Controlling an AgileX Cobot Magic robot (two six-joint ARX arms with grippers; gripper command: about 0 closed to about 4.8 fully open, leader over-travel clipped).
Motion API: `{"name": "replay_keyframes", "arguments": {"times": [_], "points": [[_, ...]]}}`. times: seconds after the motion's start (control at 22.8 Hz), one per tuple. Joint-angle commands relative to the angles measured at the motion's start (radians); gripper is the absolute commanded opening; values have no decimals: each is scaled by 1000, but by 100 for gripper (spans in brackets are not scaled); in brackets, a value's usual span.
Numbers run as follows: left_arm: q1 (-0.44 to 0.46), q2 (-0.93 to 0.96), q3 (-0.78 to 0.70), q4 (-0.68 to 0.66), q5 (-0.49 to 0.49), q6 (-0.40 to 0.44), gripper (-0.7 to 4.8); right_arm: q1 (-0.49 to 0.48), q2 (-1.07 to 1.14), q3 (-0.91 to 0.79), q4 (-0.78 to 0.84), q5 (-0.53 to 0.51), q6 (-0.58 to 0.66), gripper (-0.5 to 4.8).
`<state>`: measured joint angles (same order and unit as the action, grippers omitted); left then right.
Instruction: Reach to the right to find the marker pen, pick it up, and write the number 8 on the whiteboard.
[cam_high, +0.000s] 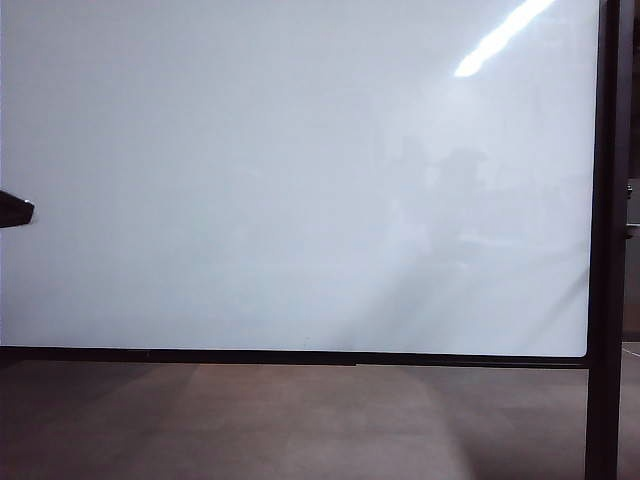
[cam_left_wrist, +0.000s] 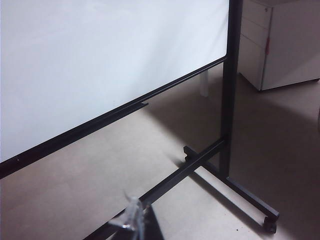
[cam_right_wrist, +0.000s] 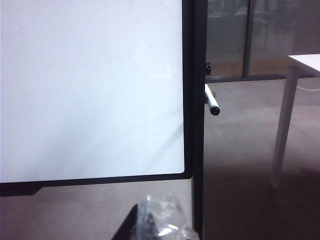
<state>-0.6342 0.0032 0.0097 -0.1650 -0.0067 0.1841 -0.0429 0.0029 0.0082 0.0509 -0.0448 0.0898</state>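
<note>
Before the blank whiteboard (cam_high: 300, 180) over brown floor (cam_high: 300, 420), right claw (cam_right_wrist: 160, 220) together, left claw together too.

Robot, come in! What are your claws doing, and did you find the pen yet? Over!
Left gripper low by whiteboard stand, shut, empty. Right gripper shut, empty. Marker pen sticks out behind right post, untouched. Board blank; path clear.

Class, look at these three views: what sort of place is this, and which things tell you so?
Probably an office or meeting room: a wheeled whiteboard on a stand, a white drawer cabinet on the bare floor, and a white table before glass partitions.
</note>
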Motion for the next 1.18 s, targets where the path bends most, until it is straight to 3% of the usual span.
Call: {"name": "replay_keyframes", "arguments": {"times": [0.04, 0.13, 0.39, 0.57, 0.7, 0.79, 0.88, 1.01, 1.1, 1.18], "points": [[1, 1, -1, -19, 11, -1, -5, 1, 0, -1, 11, 87, 77, -1], [1, 1, -1, -20, 10, -1, -5, 1, 0, -1, 9, 192, 104, -1], [1, 1, -1, -20, 11, -1, -5, 1, 2, 0, 218, 272, 86, -1], [1, 1, -1, -19, 10, -1, -5, 1, 37, 61, 323, 253, 86, -1], [0, 1, -1, -19, 10, -1, -5, 1, 180, 198, 338, 247, 44, -1], [0, 1, -1, -19, 10, -1, -5, 1, 367, 283, 390, 189, -25, 1], [-1, 1, -1, -20, 11, -1, -5, 0, 617, 377, 466, 180, -70, 45], [-18, 1, -1, -20, 8, 0, -5, -37, 895, 484, 562, 138, -88, 45], [-20, 1, -1, -19, 10, -1, -5, -108, 1072, 554, 613, 35, -101, 54], [-20, 1, -1, -20, 7, -1, -5, -185, 1232, 607, 681, -95, -72, 101]]}}
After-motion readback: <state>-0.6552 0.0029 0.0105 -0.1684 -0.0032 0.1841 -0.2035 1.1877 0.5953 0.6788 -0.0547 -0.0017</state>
